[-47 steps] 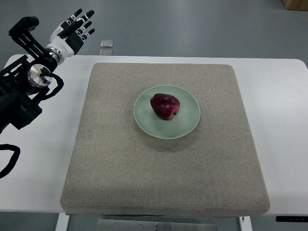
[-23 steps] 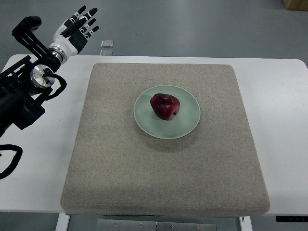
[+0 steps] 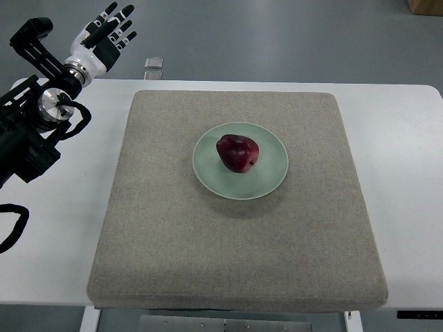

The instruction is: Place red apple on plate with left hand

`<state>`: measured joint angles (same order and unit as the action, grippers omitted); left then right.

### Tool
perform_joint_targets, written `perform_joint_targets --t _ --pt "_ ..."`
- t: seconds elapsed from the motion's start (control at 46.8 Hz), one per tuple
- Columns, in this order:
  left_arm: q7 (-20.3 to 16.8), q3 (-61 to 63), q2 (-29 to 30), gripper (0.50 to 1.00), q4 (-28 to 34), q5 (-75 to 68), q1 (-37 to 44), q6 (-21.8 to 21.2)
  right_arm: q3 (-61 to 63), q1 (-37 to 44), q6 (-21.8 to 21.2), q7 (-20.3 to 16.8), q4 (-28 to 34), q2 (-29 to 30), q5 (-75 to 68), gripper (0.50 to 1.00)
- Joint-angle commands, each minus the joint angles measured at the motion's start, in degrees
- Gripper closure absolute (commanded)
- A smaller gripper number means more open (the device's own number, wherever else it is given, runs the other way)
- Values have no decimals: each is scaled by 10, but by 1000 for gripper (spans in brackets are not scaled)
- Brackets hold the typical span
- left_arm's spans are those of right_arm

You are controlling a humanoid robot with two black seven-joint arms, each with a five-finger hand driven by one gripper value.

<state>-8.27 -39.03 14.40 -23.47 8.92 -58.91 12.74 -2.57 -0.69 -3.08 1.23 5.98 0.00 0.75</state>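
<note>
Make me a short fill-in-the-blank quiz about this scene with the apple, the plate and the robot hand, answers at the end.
1. The red apple rests on the pale green ____.
2. The plate sits on a grey ____.
3. The left robot hand, at the picture's upper left, has its fingers spread and holds ____.
4. The mat lies on a ____ table.

Missing words: plate; mat; nothing; white

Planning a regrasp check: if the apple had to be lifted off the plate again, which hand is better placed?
Left: the left hand, open, is the only one in view; red apple rests on plate.
</note>
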Motion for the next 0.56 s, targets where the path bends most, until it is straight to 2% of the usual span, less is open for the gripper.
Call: perform_joint_targets --t 0.0,0.534 --pt "0 -1 -1 508 0 0 5 -2 0 1 -3 0 1 0 -1 536" --pt "0 -3 -5 506 0 0 3 -5 -2 -5 -4 4 7 0 3 536"
